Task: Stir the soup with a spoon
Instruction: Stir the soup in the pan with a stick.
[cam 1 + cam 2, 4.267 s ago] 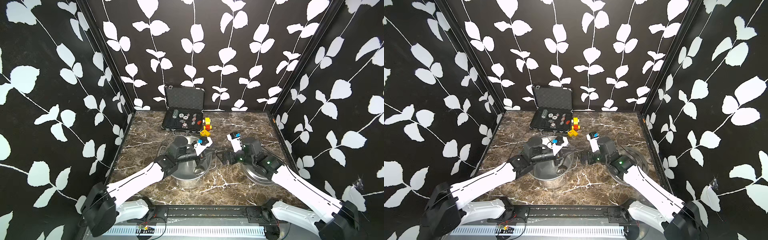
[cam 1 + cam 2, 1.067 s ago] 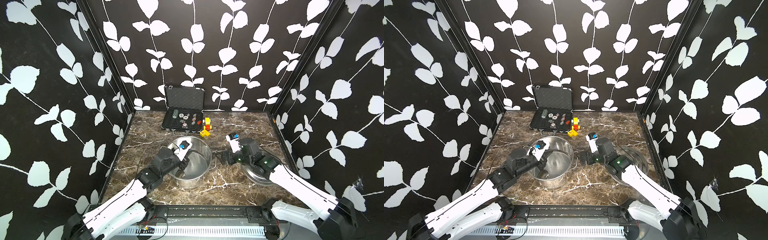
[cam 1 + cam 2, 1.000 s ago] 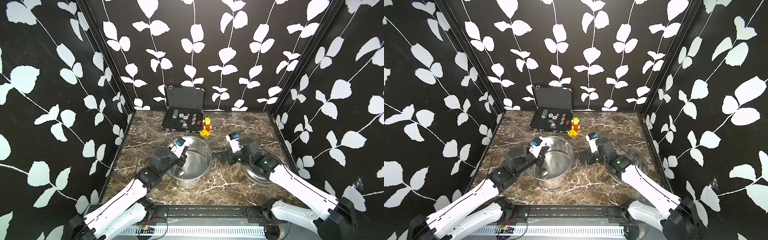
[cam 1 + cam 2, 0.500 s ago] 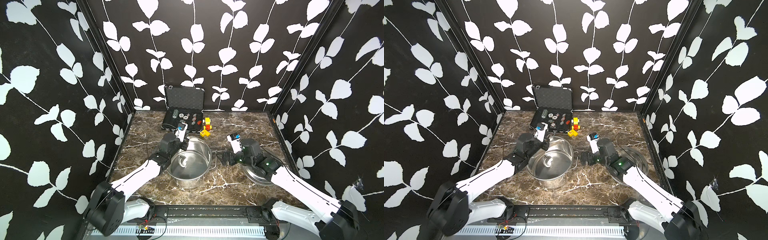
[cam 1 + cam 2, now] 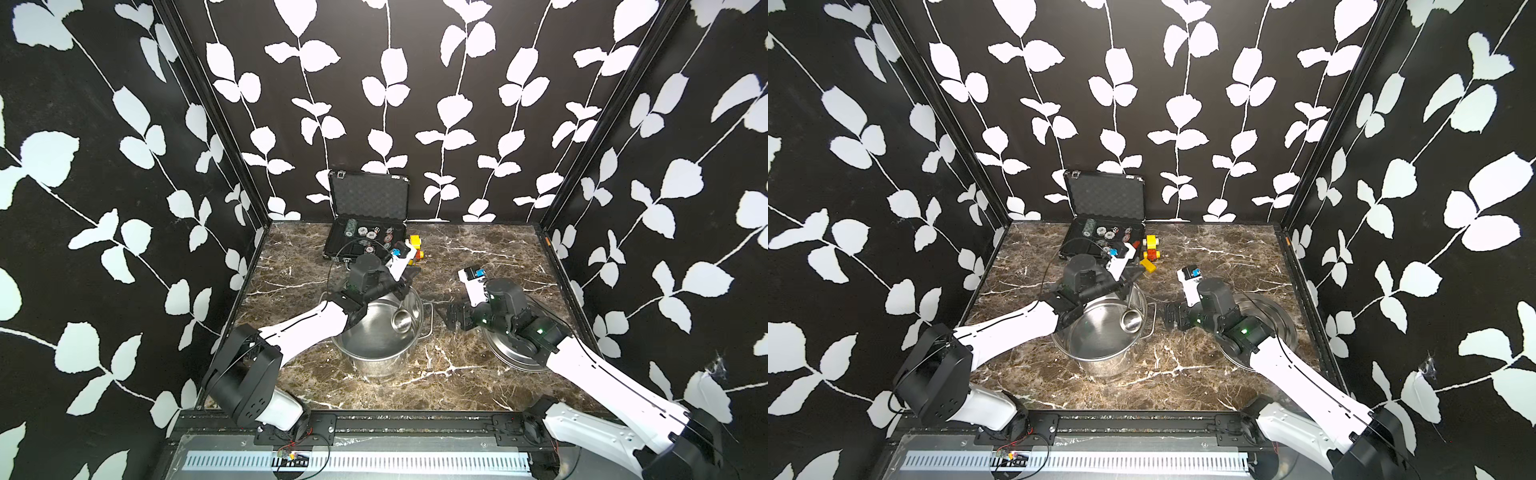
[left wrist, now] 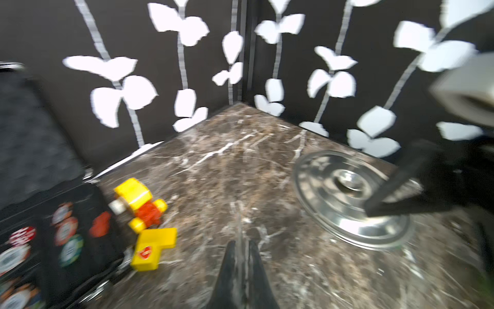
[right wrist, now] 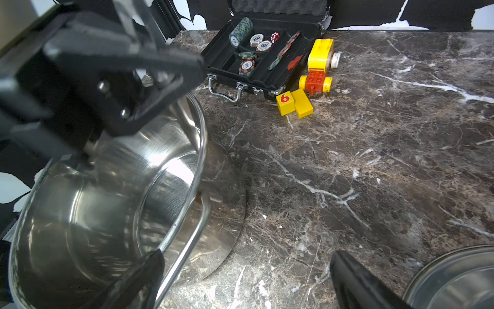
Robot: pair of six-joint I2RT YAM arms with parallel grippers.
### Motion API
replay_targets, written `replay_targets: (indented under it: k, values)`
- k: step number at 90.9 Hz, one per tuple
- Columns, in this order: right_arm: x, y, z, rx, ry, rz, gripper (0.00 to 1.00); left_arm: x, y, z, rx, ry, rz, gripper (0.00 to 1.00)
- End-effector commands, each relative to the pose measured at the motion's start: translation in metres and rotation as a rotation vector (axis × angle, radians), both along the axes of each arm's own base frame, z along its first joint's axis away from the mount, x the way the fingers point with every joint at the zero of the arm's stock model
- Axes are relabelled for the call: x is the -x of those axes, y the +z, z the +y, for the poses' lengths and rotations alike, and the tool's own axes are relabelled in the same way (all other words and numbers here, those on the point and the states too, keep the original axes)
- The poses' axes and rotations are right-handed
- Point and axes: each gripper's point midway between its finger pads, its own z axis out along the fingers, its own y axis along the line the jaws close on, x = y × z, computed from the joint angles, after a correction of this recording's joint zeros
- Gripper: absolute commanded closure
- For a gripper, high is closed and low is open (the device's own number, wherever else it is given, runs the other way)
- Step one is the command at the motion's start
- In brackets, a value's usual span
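The left gripper (image 5: 409, 275) was clamped on the handle of the long thin shiny silver metal spoon (image 5: 401, 322), above the 1 o'clock rim of the round steel pot (image 5: 376, 365). The spoon's bowl hung inside near 3 o'clock. The right gripper (image 5: 455, 316) stood wide open and empty over the brown marble table (image 5: 478, 257), just beyond the pot's 3 o'clock handle.

Lab test booth: leaf-patterned walls (image 5: 374, 124), marble tabletop (image 5: 478, 257).

Marble table (image 5: 478, 257) with steel pot (image 5: 378, 365), lid (image 5: 515, 357), open black case (image 5: 368, 199), yellow toy blocks (image 5: 1151, 249).
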Motion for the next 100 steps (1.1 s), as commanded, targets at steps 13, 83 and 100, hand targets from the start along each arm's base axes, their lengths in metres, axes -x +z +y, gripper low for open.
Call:
replay_targets:
  k: [13,83,100]
  values:
    - [-0.001,0.003,0.001,-0.007,-0.006,-0.021,0.01,0.066,0.023,-0.013,0.021,-0.204,-0.075,1.0]
    - [-0.004,0.01,0.011,-0.017,0.026,-0.009,0.01,0.115,0.003,0.119,-0.071,0.161,-0.162,1.0]
    - [-0.005,0.009,0.012,-0.02,0.025,-0.007,0.01,0.087,0.004,0.162,-0.098,0.43,-0.198,1.0]
